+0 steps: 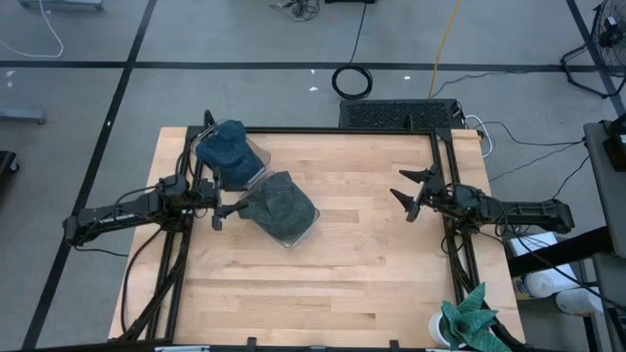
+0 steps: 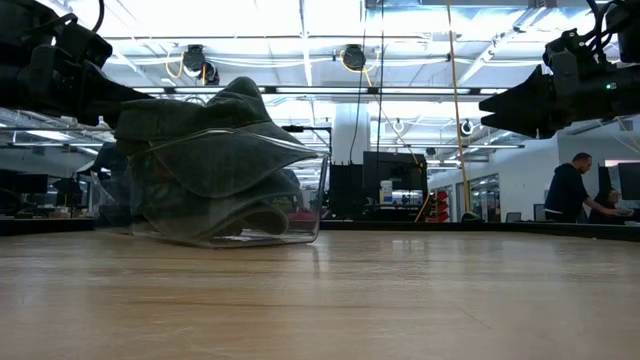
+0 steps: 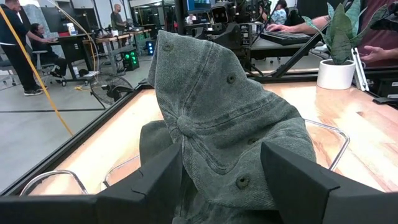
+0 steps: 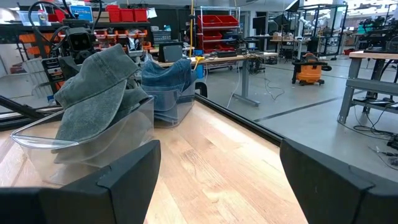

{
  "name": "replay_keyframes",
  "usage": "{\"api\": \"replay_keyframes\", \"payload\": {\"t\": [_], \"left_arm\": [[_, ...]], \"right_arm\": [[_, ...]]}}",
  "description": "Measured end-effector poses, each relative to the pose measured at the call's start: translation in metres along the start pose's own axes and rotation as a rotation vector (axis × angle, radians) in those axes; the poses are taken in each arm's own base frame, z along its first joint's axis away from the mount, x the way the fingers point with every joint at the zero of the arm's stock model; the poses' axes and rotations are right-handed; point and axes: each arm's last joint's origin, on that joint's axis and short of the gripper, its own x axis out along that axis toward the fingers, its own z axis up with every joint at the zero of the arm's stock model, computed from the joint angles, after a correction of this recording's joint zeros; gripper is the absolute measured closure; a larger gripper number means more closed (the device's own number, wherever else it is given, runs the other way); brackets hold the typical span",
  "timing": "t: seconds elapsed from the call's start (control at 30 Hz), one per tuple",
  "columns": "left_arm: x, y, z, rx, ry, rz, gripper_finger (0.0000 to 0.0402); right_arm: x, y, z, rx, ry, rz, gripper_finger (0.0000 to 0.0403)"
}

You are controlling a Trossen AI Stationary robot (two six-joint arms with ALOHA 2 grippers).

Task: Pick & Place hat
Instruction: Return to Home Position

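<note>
A grey-green hat lies piled in a clear plastic container on the left half of the wooden table; the low view shows the hat rising above the container's rim. My left gripper is open at the hat's left end. In the left wrist view its fingers stand on either side of the hat's crown. My right gripper is open, up in the air on the right, pointing at the hat from well away. My left gripper has its open fingers level on both sides of the hat's crown, coming from the table's left. Whether they touch the cloth, I cannot tell.
A blue hat sits in a second clear container just behind, near the far left corner. A black frame rail runs round the table. A potted plant stands off the near right corner. Bare wood spreads between the arms.
</note>
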Motion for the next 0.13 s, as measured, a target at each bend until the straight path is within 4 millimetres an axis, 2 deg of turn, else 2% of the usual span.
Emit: {"api": "replay_keyframes", "payload": {"t": [0.13], "left_arm": [[0.0, 0.0, 0.0, 0.0, 0.0, 0.0, 0.0174]], "right_arm": [[0.0, 0.0, 0.0, 0.0, 0.0, 0.0, 0.0087]]}}
